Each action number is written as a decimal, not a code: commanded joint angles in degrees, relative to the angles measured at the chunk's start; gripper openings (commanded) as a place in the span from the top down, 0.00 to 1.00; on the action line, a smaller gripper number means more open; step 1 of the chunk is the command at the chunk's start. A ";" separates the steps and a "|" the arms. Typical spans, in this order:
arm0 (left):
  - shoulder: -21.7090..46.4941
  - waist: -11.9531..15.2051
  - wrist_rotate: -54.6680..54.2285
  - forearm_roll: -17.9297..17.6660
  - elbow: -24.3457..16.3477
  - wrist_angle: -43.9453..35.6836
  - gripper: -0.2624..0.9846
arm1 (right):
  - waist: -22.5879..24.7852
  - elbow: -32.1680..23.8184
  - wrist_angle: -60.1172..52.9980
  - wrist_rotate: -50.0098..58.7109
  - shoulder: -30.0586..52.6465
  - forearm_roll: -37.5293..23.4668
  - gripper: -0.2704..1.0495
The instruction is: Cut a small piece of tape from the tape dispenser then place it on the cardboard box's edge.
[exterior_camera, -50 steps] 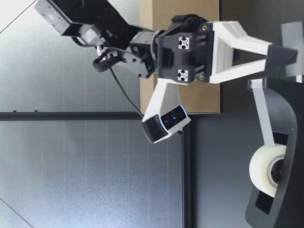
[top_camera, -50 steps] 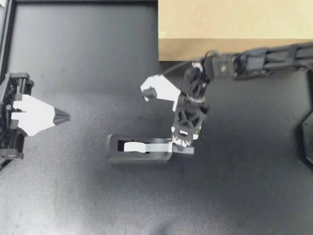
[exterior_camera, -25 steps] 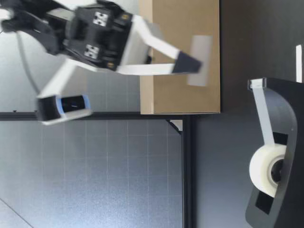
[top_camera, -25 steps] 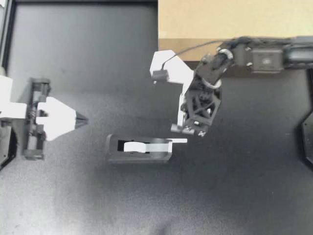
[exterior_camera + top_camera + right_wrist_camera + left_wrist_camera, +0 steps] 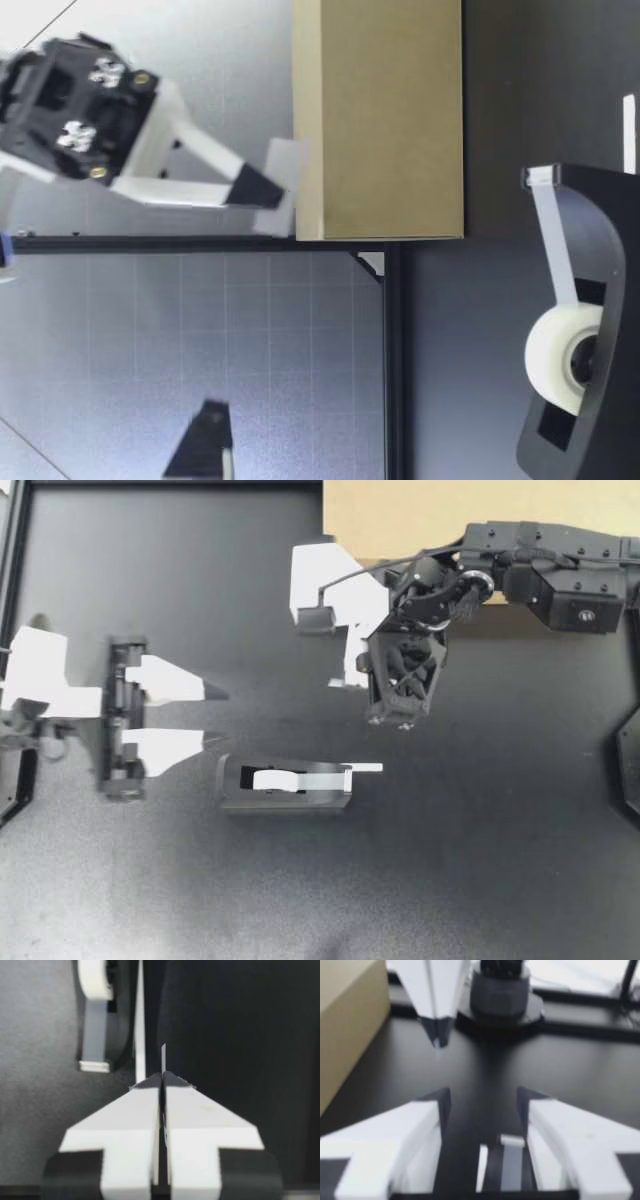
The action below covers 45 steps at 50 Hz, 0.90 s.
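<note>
Right gripper (image 5: 400,716): clamped on tape piece (image 5: 163,1059), high above worktop (image 5: 500,860), just beside cardboard box (image 5: 390,520) top edge. Left gripper (image 5: 215,716): spread apart, near tape dispenser (image 5: 285,785) standing on worktop.

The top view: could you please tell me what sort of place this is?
Probably a robotics lab bench: my left gripper and my right gripper, its fingers shut on a piece of tape, work over a black table with a tape dispenser and a cardboard box staged on it.
</note>
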 commanded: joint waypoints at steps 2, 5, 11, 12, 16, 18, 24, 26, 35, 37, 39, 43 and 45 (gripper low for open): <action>3.43 -0.09 0.44 -0.53 -3.08 -2.81 0.45 | 2.20 -4.04 0.88 0.09 -0.35 -0.09 0.86; 5.10 -0.09 0.79 -0.62 -4.39 -2.99 0.45 | 3.08 -5.45 1.32 0.18 0.09 -0.09 0.86; 7.65 -0.09 0.97 -0.53 -6.50 -2.99 0.45 | 3.69 -7.38 2.37 0.53 1.05 -0.18 0.86; 7.91 -0.09 0.97 -0.53 -6.77 -2.99 0.45 | 3.69 -7.65 2.46 0.70 1.23 -0.18 0.86; 8.70 -0.09 1.05 -0.62 -7.47 -3.43 0.45 | 3.96 -8.44 3.16 1.32 1.93 -0.18 0.86; 9.05 -0.09 1.05 -0.53 -7.91 -3.52 0.45 | 4.04 -8.88 3.25 1.41 2.20 -0.09 0.86; 10.02 -0.09 1.23 -0.53 -8.79 -3.60 0.45 | 4.22 -9.67 3.34 1.41 3.16 -0.18 0.86; 10.37 -0.09 1.23 -0.53 -9.23 -3.60 0.45 | 4.13 -9.93 3.43 1.41 3.43 -0.18 0.86; 10.99 -0.09 1.23 -0.53 -9.76 -3.60 0.46 | 4.13 -11.34 4.39 1.41 4.57 -0.18 0.86; 10.99 -0.09 1.14 -0.53 -9.76 -3.69 0.46 | 4.22 -11.78 4.66 1.41 4.75 -0.18 0.86; 10.99 -0.09 1.14 -0.53 -9.84 -3.60 0.46 | 4.22 -12.13 4.83 1.41 5.01 -0.18 0.86; 11.07 -0.09 1.05 -0.62 -9.84 -3.60 0.49 | 4.22 -12.57 5.27 1.41 5.45 -0.18 0.86; 11.16 -0.09 1.14 -0.53 -9.84 -3.60 0.54 | 4.22 -12.74 5.45 1.41 5.54 -0.18 0.86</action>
